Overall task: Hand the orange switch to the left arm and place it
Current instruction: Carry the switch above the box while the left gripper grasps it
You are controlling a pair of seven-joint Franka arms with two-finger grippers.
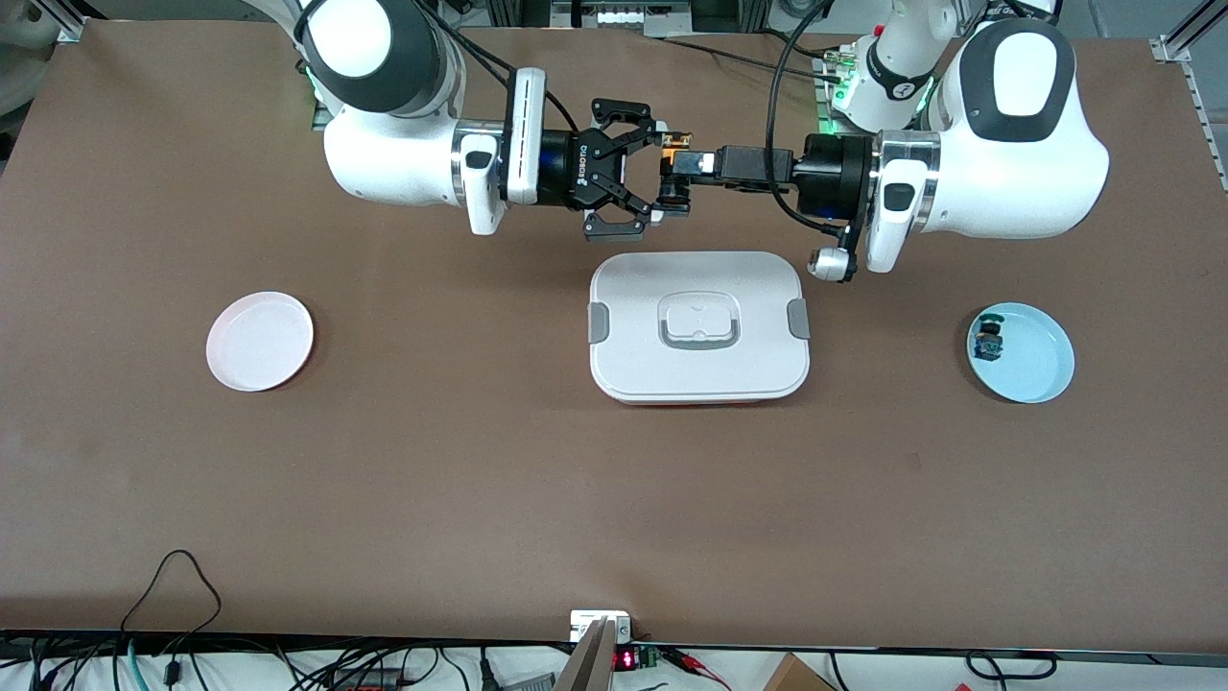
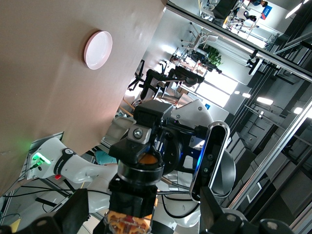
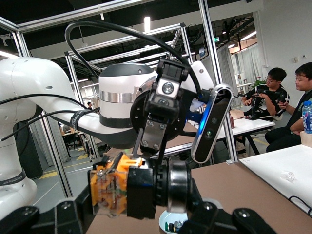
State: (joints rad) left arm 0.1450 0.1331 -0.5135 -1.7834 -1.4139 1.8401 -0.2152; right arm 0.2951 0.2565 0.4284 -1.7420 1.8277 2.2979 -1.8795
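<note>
The orange switch [image 1: 674, 163] hangs in the air over the strip of table between the white box [image 1: 698, 326] and the robots' bases. My right gripper [image 1: 660, 175] is shut on it. In the right wrist view the orange body and black cap [image 3: 126, 190] sit clamped between that gripper's [image 3: 141, 214] fingers. My left gripper [image 1: 679, 180] meets it head-on and stands open. Its fingers [image 2: 53, 222] flank the switch [image 2: 139, 185] with a gap on each side. The box lies flat with its lid on, below both hands and nearer the front camera.
A light blue plate [image 1: 1036, 369] at the left arm's end of the table holds a blue-and-teal switch [image 1: 986, 341]. A pale pink plate [image 1: 260, 341] lies at the right arm's end. Cables and small electronics [image 1: 614, 653] line the table edge nearest the front camera.
</note>
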